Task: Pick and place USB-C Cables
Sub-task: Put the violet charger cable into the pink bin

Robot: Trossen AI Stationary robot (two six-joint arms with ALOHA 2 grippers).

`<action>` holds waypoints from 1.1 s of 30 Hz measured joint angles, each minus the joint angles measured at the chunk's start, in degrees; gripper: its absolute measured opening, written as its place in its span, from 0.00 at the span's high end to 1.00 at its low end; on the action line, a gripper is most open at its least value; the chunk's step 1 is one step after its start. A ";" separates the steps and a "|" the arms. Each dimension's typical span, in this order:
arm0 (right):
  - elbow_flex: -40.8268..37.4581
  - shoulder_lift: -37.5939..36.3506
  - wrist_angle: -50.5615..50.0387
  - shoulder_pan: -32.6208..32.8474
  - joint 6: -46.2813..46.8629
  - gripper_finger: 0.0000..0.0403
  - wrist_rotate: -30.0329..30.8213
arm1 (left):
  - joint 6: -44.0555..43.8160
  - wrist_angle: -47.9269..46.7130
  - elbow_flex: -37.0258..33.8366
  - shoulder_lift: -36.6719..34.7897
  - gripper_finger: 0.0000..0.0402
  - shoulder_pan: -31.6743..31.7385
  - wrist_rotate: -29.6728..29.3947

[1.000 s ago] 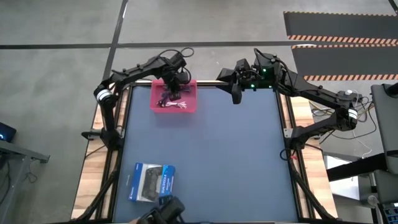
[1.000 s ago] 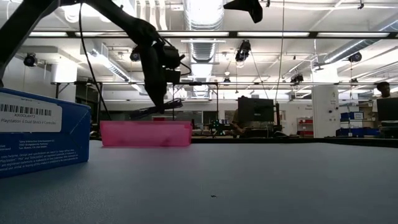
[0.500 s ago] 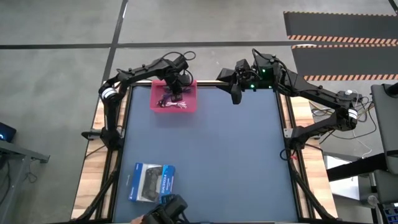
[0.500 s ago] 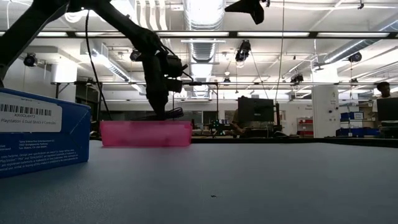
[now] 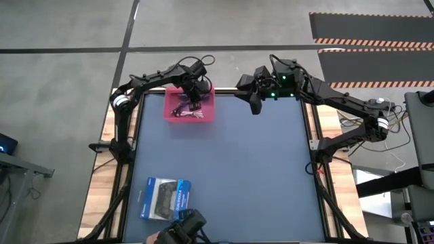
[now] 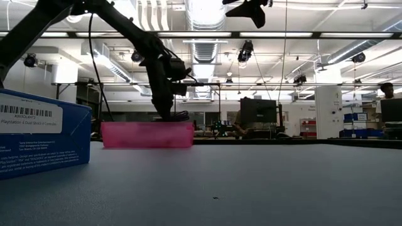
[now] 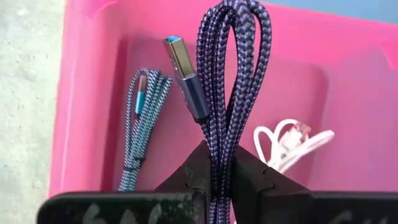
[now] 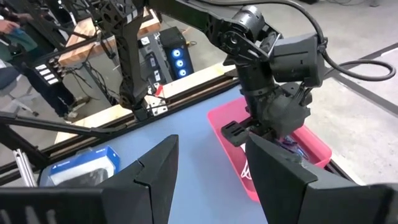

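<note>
My left gripper (image 5: 193,95) hangs over the pink tray (image 5: 203,116) at the table's far left and is shut on the dark purple cable (image 7: 230,74). The teal-blue cable (image 7: 140,124) and the white cable (image 7: 292,143) lie flat on the tray's floor (image 7: 348,93). No black cable shows. In the low view the left gripper (image 6: 168,115) reaches down to the tray's rim (image 6: 147,125). My right gripper (image 5: 254,105) waits, raised and open, near the middle of the far edge. My left gripper pinches the purple cable's folded bundle (image 7: 222,146) between its two fingers, coming from above and pointing down. The strands run along the fingers. The looped end (image 7: 239,18) and a plug (image 7: 183,68) stick out below the fingertips, over the tray's inside. Whether they touch the floor I cannot tell.
A blue-and-white boxed game controller (image 5: 165,198) lies at the near left of the table. The blue table mat (image 5: 258,176) stretches between it and the tray. Wooden side rails (image 5: 325,135) and arm bases flank the mat. A person stands far off at the room's right (image 6: 388,91).
My left gripper, still shut on the purple cable, has come down toward the pink tray and shifted slightly toward the far edge. The cable's dangling end has sunk from above the rim to rim height.
</note>
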 joint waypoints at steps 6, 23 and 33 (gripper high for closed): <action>-0.27 0.31 0.02 0.00 -0.28 0.56 -0.02 | -0.10 1.27 -0.29 0.13 0.96 0.00 -0.07; -1.61 0.31 0.05 0.00 -0.37 0.56 -0.01 | -0.42 2.31 -2.87 0.13 0.96 0.02 -0.20; -1.61 0.31 0.07 0.00 -0.74 0.56 -0.01 | -0.50 2.44 -6.60 0.11 0.96 0.02 -0.42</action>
